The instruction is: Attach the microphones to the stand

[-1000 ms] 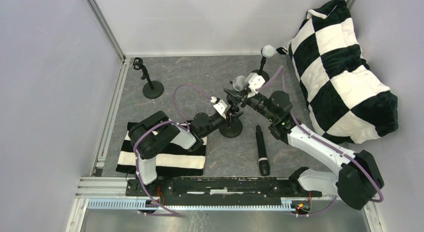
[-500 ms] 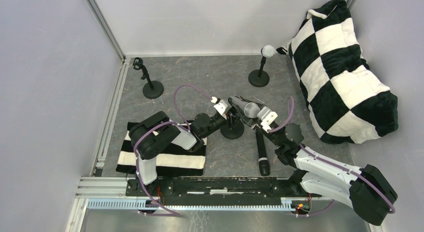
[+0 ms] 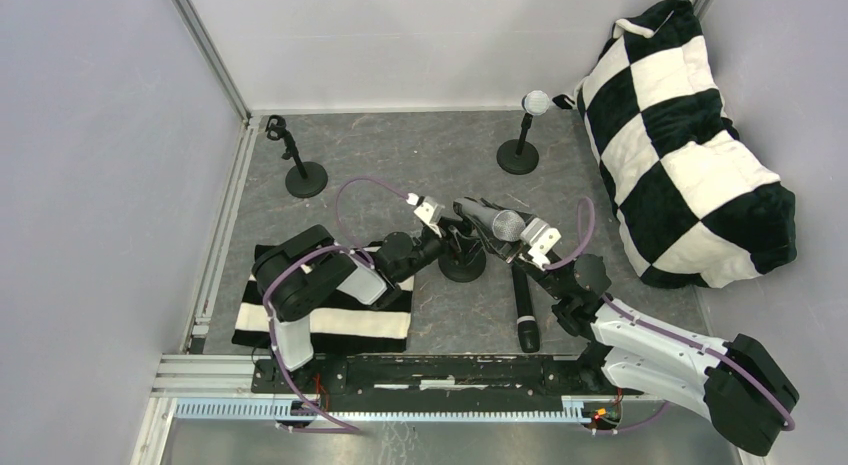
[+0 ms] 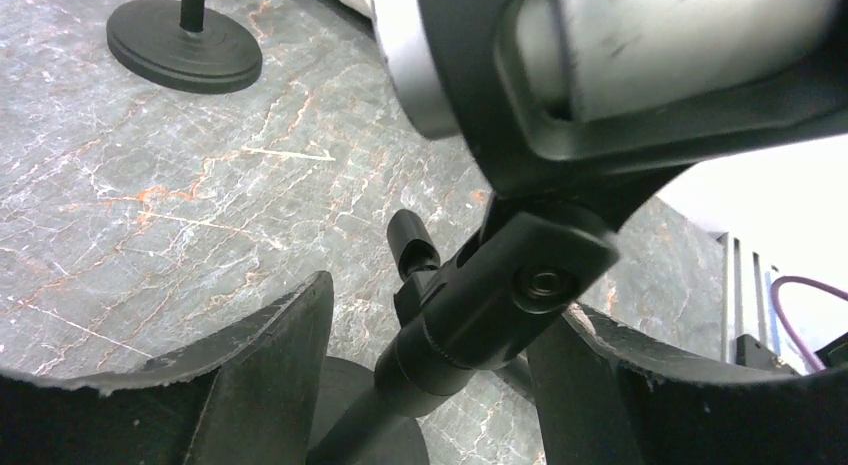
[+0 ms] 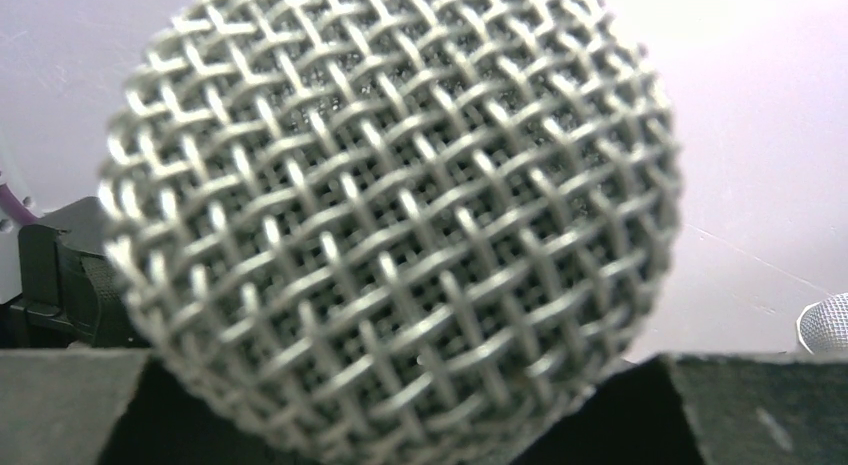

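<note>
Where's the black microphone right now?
In the top view, the black microphone lies flat on the table, just right of the middle stand, towards the right arm's side.

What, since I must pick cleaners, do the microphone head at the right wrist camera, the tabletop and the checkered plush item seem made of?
Microphone head: woven metal wire mesh, silvery, slightly shiny. Tabletop: grey marble-look surface with pale and rusty veins; stone or printed sheet, cannot tell. Checkered plush item: soft fuzzy fabric, matte, puffy folds.
</note>
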You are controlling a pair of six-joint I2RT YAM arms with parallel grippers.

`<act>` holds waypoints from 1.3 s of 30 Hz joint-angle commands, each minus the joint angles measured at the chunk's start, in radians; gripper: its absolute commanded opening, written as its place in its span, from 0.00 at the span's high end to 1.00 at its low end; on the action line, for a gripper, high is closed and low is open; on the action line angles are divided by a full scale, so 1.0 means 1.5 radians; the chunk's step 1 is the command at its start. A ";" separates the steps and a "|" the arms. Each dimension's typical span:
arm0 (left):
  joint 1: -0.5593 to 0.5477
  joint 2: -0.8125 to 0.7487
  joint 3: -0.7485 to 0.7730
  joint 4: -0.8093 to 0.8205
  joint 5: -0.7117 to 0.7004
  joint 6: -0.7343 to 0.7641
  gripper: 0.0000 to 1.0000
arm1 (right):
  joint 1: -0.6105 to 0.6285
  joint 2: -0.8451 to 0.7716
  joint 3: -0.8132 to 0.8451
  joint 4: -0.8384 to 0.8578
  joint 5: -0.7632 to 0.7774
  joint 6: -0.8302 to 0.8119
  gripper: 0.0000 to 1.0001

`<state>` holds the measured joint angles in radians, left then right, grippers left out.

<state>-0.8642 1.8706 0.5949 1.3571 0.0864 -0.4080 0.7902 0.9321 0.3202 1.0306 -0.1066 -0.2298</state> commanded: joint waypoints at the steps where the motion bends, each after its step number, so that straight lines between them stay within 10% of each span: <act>1: -0.003 -0.054 -0.020 0.077 -0.028 -0.043 0.25 | 0.006 0.005 -0.026 -0.092 0.014 0.052 1.00; 11: -0.029 -0.113 -0.003 0.034 -0.094 0.020 0.29 | 0.006 0.007 -0.024 -0.095 0.024 0.060 1.00; 26: -0.029 -0.085 0.009 0.032 -0.107 0.010 0.97 | 0.006 -0.019 -0.043 -0.100 0.018 0.051 1.00; 39: -0.030 -0.096 0.015 -0.038 -0.097 0.069 0.98 | 0.004 0.047 0.068 -0.343 0.111 0.066 1.00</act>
<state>-0.9092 1.7363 0.5949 1.3636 -0.0330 -0.3489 0.7921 0.9188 0.4091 0.8433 -0.0212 -0.1631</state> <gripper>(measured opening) 0.411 0.447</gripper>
